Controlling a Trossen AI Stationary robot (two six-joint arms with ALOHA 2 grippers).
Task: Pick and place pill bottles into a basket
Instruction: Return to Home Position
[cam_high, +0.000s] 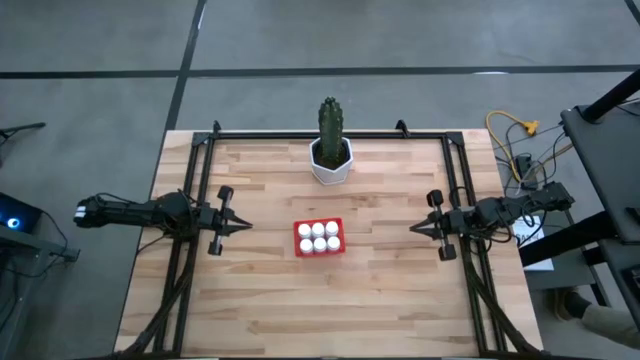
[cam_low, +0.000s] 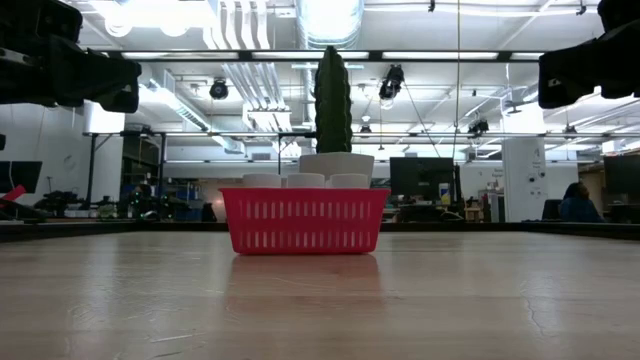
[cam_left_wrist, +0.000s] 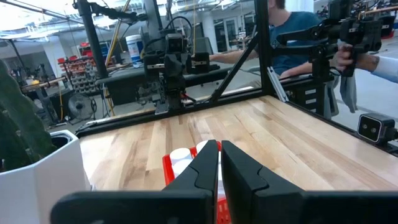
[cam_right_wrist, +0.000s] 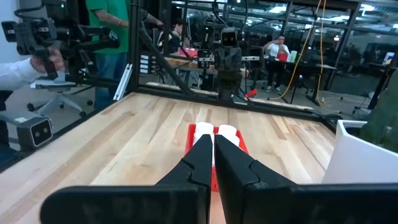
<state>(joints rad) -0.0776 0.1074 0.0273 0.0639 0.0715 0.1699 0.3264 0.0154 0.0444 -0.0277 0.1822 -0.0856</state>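
The table (cam_high: 380, 290), pale wood planks w/ a black frame round it, fills the middle of the high view. The left arm (cam_high: 140, 212) lies at centre-left and the right arm (cam_high: 510, 210) at centre-right. Both sit over the side rails and aim inward at each other.

The cactus pot (cam_high: 331, 160), white w/ a tall green cactus (cam_high: 330, 120), stands at upper centre near the table's far edge. It is apart from the basket (cam_high: 297, 240), which lies just below it in frame.

The red basket sits at frame centre, approx. on the line between the two grippers, w/ its longer side running left-right. The pill bottles (cam_high: 320, 243), all six, stand upright in it, caps up, in two rows of three. In the low view their caps show just over the rim.

The left gripper (cam_high: 243, 227) is left of the basket, fingers drawn narrow to a point and holding nothing. The right gripper (cam_high: 413, 229) is to the basket's right, likewise narrow and holding nothing. The left one looks a bit nearer, but both are well apart from the basket.

Judgement: placing looks done, w/ the arms already pulled back and at rest. Bare wood lies between each gripper and the basket, so there is room to move. The frame rails under each arm are the only nearby edges to mind.
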